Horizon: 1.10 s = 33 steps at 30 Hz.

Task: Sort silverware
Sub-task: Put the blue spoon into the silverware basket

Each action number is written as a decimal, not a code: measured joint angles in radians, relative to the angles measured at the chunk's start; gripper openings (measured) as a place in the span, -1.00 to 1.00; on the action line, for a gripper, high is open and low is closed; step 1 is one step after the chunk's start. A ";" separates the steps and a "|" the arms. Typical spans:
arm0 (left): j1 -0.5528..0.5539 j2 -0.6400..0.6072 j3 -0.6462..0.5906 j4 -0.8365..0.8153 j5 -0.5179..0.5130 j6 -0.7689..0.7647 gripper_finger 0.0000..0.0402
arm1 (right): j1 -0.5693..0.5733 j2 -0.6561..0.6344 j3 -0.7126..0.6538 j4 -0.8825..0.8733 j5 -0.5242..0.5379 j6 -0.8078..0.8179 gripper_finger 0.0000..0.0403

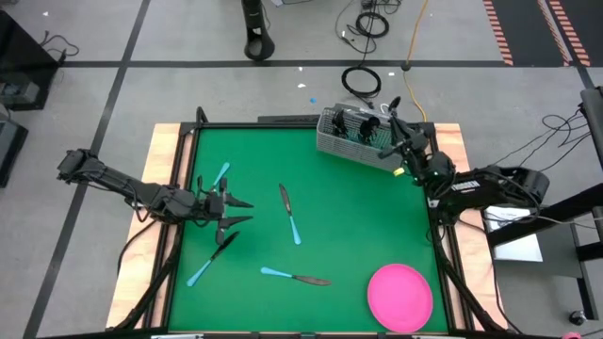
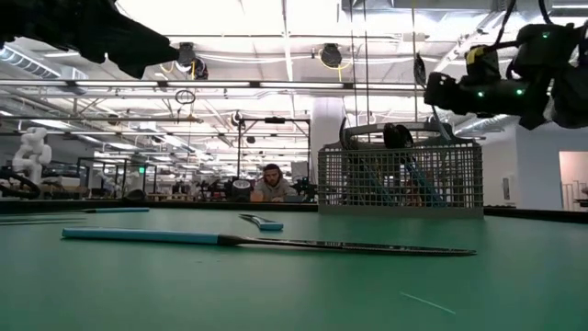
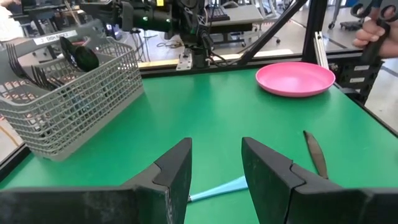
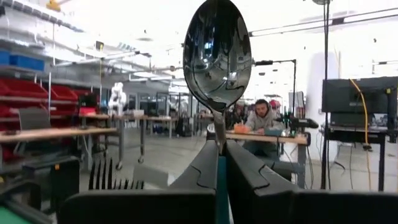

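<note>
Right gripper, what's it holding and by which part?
The right gripper pinches a dark metallic spoon by its light blue handle, bowl up.

Robotics lab: workbenches [image 4: 74, 132], parts bins [image 4: 37, 93]

Left gripper [image 1: 236, 214] high over the table's left, fingers apart; right gripper [image 1: 396, 127] clamped shut at far right.

One camera hangs overhead, looking straight down on the whole green surface [image 1: 320, 217]. Another sits at surface level, looking across into the room. Each wrist camera peers closely past its own jaws. The grey caddy [image 1: 356, 138] shows in three views.
</note>
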 joint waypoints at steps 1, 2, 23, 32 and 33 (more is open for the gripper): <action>0.000 0.000 0.000 0.006 0.000 0.000 -0.29 | 0.000 0.000 0.012 -0.002 -0.001 0.000 -1.00; 0.000 0.000 0.000 0.012 0.000 0.000 -0.29 | 0.000 0.001 0.027 -0.013 -0.001 0.000 -1.00; 0.000 0.000 0.000 0.011 0.000 0.000 -0.29 | 0.000 0.243 0.135 -0.023 0.003 0.054 -0.97; 0.000 0.000 0.000 0.011 0.000 0.000 -0.29 | 0.000 0.244 0.135 0.001 0.003 0.049 -0.96; 0.000 0.000 0.000 0.011 0.000 0.000 -0.29 | 0.000 0.244 0.135 0.001 0.003 0.049 -0.96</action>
